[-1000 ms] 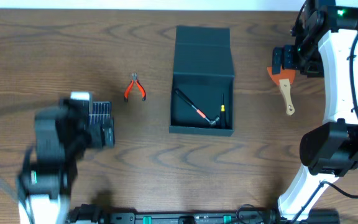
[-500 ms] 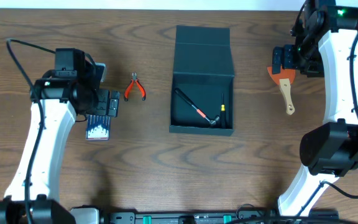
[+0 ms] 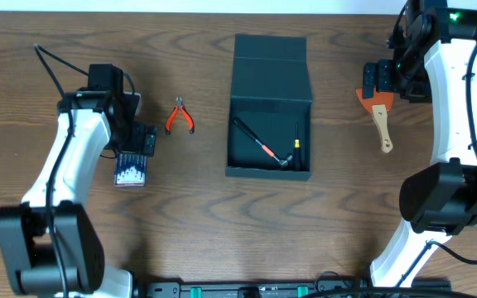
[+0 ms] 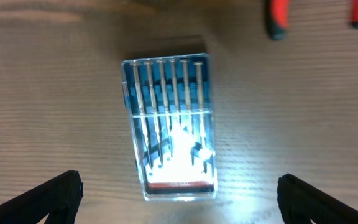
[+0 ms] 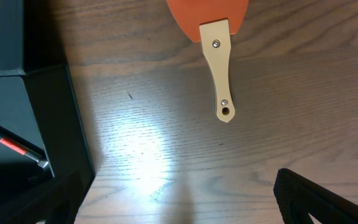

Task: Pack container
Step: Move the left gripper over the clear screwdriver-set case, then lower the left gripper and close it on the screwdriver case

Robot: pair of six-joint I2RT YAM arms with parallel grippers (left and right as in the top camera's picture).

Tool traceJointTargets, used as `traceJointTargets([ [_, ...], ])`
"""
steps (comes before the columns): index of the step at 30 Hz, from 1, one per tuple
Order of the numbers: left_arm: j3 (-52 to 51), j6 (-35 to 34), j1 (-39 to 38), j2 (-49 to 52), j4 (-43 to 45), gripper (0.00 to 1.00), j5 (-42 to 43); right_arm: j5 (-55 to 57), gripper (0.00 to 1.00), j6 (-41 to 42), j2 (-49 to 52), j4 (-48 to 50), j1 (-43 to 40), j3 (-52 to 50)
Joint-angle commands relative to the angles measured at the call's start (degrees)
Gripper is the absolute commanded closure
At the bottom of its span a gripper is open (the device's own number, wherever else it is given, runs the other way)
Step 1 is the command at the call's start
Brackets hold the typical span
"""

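At near-left of the wood-grain tabletop (image 3: pixel 305 215), a clear hard-plastic rectangular case (image 4: pixel 169 118) of slim metal screwdrivers (image 4: pixel 160 87) lies under left pincer (image 4: pixel 179 199), jaws wide apart, empty. Centre: container (image 3: pixel 269 170), matte dark-teal rigid box, mouth up, long axis near-far, flap lid (image 3: pixel 270 70) laid back farward. Beyond, left: red-handled pliers (image 3: pixel 180 116). Far right: orange-bladed, wood-handled scraper (image 5: pixel 219 62) under right pincer (image 5: pixel 179 199), likewise spread, empty.

The dark teal container (image 3: pixel 269 136) sits mid-table, flap lid open, with small tools inside.
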Motion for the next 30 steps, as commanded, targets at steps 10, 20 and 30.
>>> traceJointTargets([
  [10,-0.02,-2.99,3.19,6.82,3.04,0.02,6.29,0.15,0.01,0.72,-0.74,-0.07,-0.24,0.74],
  [20,-3.37,-1.73,3.69,6.97,6.03,0.02,6.01,0.15,0.01,0.72,-0.74,-0.07,-0.24,0.74],
  [30,-3.54,-1.79,3.69,7.58,6.25,0.01,4.92,0.15,0.01,0.72,-0.74,-0.07,-0.24,0.74],
])
